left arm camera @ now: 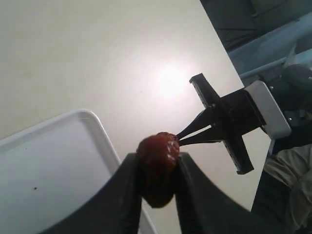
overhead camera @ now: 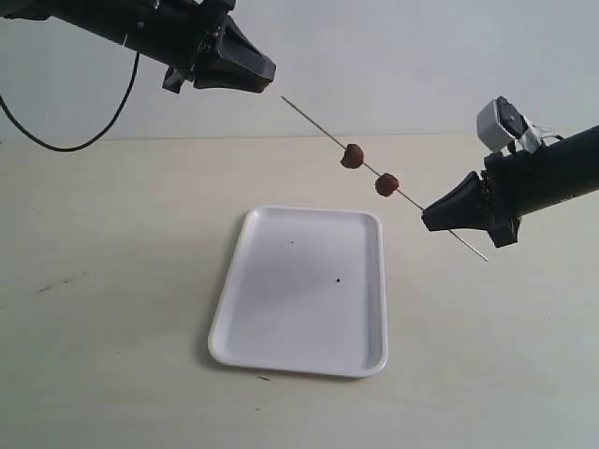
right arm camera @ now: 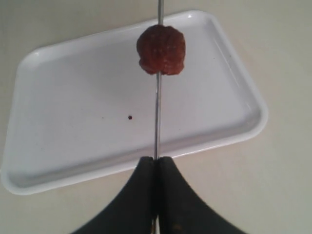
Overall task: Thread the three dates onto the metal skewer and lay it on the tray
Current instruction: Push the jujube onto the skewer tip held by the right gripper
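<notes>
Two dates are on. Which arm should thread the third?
Left. The left gripper holds the third date by the free tip of the skewer; the right gripper is clamped on it.

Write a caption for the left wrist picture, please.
Left pincer holds a date toward the right pincer, white tray nearby.

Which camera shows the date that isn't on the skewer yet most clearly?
The left wrist view: the unthreaded date sits close-up, pinched in the left gripper. In the exterior view it cannot be made out at that dark gripper's tip. The right wrist view shows only a threaded date on the metal skewer.
</notes>
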`<action>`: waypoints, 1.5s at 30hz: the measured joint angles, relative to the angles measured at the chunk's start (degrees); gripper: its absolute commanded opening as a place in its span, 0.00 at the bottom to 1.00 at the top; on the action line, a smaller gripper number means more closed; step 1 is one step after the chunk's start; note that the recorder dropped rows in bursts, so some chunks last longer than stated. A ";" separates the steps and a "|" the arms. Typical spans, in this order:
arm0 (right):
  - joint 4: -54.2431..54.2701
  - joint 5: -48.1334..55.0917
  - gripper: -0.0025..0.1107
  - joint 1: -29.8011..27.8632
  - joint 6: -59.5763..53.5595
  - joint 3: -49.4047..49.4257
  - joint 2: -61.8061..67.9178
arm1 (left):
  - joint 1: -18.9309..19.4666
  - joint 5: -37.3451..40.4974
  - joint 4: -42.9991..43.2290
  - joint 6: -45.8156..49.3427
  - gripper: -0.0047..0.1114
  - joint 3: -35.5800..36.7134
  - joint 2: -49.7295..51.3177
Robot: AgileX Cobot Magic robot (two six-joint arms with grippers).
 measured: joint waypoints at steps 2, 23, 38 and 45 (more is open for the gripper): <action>0.02 0.50 0.02 0.00 0.00 0.00 0.00 | -0.53 0.00 0.93 0.00 0.24 0.00 0.00; 0.13 2.59 0.02 0.00 0.00 0.00 0.00 | -0.75 0.11 2.15 0.00 0.24 0.19 0.11; 0.13 3.87 0.02 0.00 0.00 0.00 0.00 | -0.64 0.11 1.83 0.42 0.24 0.19 0.11; 0.26 3.87 0.02 0.00 0.00 0.00 0.00 | -1.39 0.01 1.83 0.42 0.24 0.19 0.11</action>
